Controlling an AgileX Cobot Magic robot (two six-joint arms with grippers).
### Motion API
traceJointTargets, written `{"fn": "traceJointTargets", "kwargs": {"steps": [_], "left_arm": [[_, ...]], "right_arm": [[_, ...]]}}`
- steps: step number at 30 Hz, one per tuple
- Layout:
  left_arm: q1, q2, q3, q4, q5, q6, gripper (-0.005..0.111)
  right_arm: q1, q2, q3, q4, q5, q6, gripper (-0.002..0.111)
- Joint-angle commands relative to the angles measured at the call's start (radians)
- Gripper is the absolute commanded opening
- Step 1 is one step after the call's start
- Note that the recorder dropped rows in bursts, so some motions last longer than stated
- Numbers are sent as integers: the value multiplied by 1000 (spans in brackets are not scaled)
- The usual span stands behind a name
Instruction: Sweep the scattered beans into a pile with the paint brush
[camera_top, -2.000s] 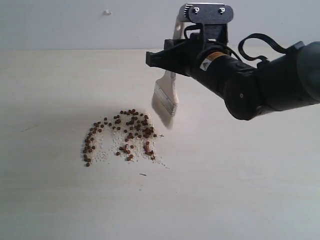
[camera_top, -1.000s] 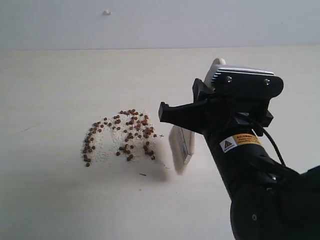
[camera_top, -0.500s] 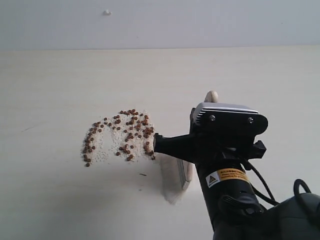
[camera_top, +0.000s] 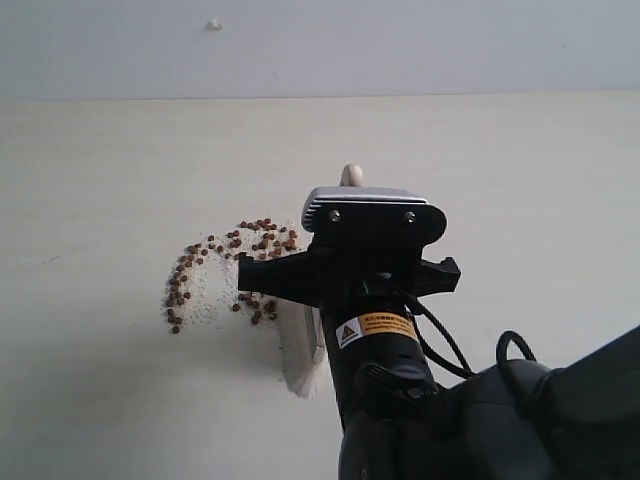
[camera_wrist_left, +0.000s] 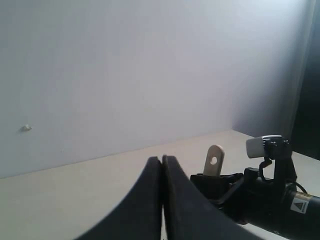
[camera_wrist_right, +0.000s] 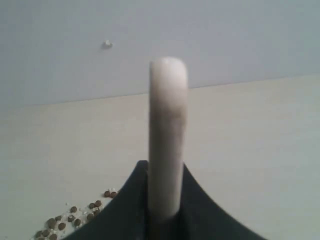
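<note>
The beans (camera_top: 215, 268), small reddish-brown balls mixed with white grains, lie in an arch-shaped patch on the pale table (camera_top: 100, 180). My right gripper (camera_top: 345, 276) is shut on the paint brush's cream handle (camera_wrist_right: 168, 125), which stands upright between the fingers. The off-white bristles (camera_top: 303, 366) touch the table at the patch's near right edge, with the handle tip (camera_top: 350, 176) showing above the wrist camera. A few beans (camera_wrist_right: 75, 216) show beside the right fingers. My left gripper (camera_wrist_left: 161, 159) is shut on nothing, out of the exterior view, looking across at the handle's holed end (camera_wrist_left: 214, 161).
The right arm's black body (camera_top: 500, 420) fills the lower right of the exterior view and hides the table there. A grey wall (camera_top: 450, 45) rises behind the table's far edge, with a small white speck (camera_top: 214, 24) on it. A faint dark mark (camera_top: 50, 258) lies left of the beans.
The right arm swung from the far right, came down on the near side, then moved left. The brush now sits against the patch's lower right edge, hiding or pushing the beans there.
</note>
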Motion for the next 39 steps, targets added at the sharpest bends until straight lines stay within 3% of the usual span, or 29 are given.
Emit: {"fn": "traceJointTargets", "kwargs": {"steps": [1,19,39], "left_arm": [[-3,-7,4,-6,-2,-4,0],[-3,-7,4,-6,-2,-2,0],[-3,-7,4,-6,-2,-2,0]], "right_arm": [[3,-16,-6,-5,9,-26,0],[-17,-117,-8,-53,9,-168,0],[-294,-119,-29,-247,55,-200,0]]}}
